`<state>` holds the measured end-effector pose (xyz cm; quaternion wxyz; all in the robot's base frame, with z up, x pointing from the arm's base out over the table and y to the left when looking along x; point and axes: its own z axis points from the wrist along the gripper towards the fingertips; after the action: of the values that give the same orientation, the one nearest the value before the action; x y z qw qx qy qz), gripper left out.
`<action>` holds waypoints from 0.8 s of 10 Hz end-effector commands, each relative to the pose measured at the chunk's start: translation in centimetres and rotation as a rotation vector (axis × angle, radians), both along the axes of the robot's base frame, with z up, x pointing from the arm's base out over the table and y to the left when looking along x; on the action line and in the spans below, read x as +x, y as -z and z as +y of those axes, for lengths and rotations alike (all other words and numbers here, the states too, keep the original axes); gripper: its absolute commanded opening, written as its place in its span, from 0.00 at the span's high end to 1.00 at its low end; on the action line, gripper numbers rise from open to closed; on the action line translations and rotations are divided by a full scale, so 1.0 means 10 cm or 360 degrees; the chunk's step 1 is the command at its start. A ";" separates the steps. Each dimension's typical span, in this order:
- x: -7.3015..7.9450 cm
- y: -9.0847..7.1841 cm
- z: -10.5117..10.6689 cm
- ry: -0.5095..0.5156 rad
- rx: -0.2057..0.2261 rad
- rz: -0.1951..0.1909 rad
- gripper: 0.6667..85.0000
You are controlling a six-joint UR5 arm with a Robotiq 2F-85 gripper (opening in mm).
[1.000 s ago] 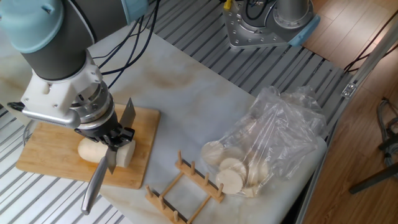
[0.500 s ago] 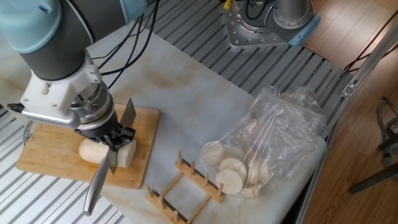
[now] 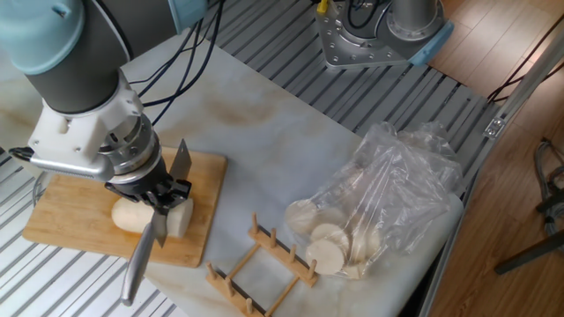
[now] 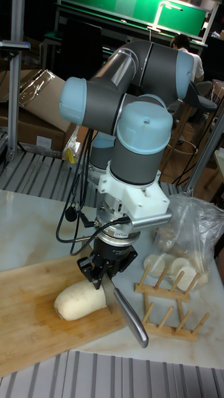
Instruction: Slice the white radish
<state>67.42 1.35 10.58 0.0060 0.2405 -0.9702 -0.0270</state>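
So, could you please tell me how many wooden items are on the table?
2. The cutting board lies at the left under the white radish; the slotted wooden rack stands at the front, beside the plastic bag. Others may be hidden behind the arm.

white radish: smooth, matt cream | cutting board: pale wood, matt grain | knife: grey metal, dull sheen | bag: clear glossy crinkled plastic | rack: bare wood | tabletop: marbled, smooth
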 end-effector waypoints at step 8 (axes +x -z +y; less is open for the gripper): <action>-0.07 0.02 -0.10 0.0024 -0.0068 0.0041 0.53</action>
<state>66.73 -0.42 10.49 0.0290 0.2445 -0.9692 0.0040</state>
